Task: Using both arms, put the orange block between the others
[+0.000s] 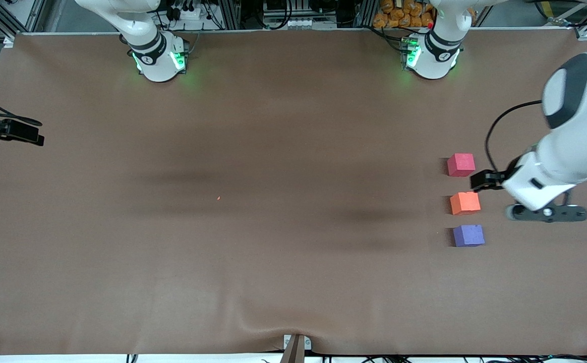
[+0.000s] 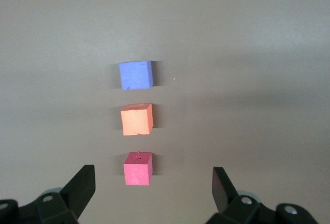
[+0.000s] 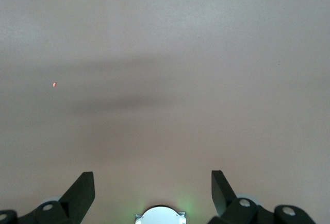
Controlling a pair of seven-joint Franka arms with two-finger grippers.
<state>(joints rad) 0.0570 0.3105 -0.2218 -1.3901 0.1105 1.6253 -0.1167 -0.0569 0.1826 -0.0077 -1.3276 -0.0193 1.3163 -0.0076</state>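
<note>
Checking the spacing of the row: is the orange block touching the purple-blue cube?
Apart. The left wrist view shows a strip of bare table between the orange block and the purple-blue cube; the front view shows the same gap.

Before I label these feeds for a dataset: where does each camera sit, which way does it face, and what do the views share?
Front view: high across the table, facing both bases; the left arm's gripper hangs beside the orange block.
Left wrist view: looks down past its open gripper at the purple-blue cube, orange block and pinkish-red cube.
Right wrist view: looks down past its open gripper at bare table and an orange speck.
Shared: front and left wrist views show all three cubes; front and right wrist views show the speck.
</note>
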